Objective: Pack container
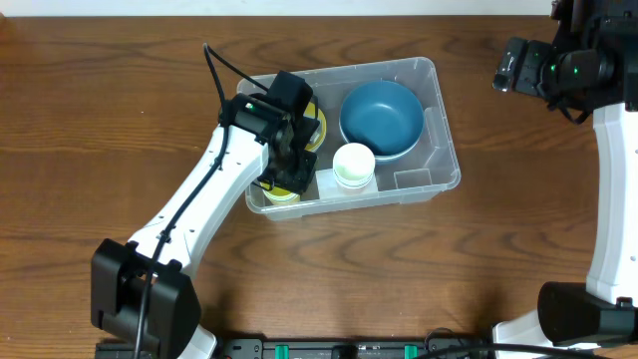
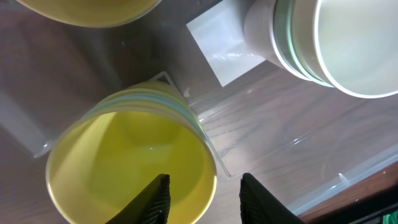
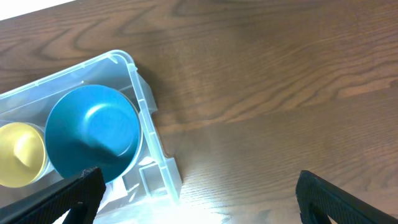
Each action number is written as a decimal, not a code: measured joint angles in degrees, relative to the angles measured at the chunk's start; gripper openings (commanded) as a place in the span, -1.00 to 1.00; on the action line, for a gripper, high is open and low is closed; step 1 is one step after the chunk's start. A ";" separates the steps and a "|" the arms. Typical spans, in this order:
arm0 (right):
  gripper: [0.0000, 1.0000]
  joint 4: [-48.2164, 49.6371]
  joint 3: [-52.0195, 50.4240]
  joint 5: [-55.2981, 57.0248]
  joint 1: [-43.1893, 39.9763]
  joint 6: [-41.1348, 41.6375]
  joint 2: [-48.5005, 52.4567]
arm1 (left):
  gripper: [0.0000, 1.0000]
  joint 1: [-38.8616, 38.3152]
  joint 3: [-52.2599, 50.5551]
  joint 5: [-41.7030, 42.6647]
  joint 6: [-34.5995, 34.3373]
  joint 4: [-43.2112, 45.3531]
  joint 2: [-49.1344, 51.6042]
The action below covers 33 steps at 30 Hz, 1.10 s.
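The large clear rectangular plastic container (image 1: 448, 150) sits near the middle of a brown wooden table (image 1: 100, 110), holding a round dark blue bowl (image 1: 380, 118), a white paper cup (image 1: 353, 163) and a yellow plastic cup (image 2: 124, 162). The left gripper (image 2: 204, 178) reaches down into the container's left end, by its front wall, its fingers parted astride the yellow cup's rim, one inside and one outside, neither pressing the wall. The right gripper (image 3: 199, 180) hangs outside the container, beyond its right end, fingers spread wide and empty over bare wood.
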 measured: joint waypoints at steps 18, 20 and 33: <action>0.98 0.00 -0.02 0.00 0.00 0.00 0.00 | -0.24 -3.98 6.21 0.46 -0.17 -13.03 -7.41; 0.98 0.00 0.00 0.00 0.00 0.00 0.00 | -0.24 -5.35 6.21 0.48 -0.24 -14.40 -7.74; 0.99 0.00 0.00 0.00 0.00 0.00 0.00 | -0.24 -13.55 -0.72 0.85 -0.66 -12.09 -8.07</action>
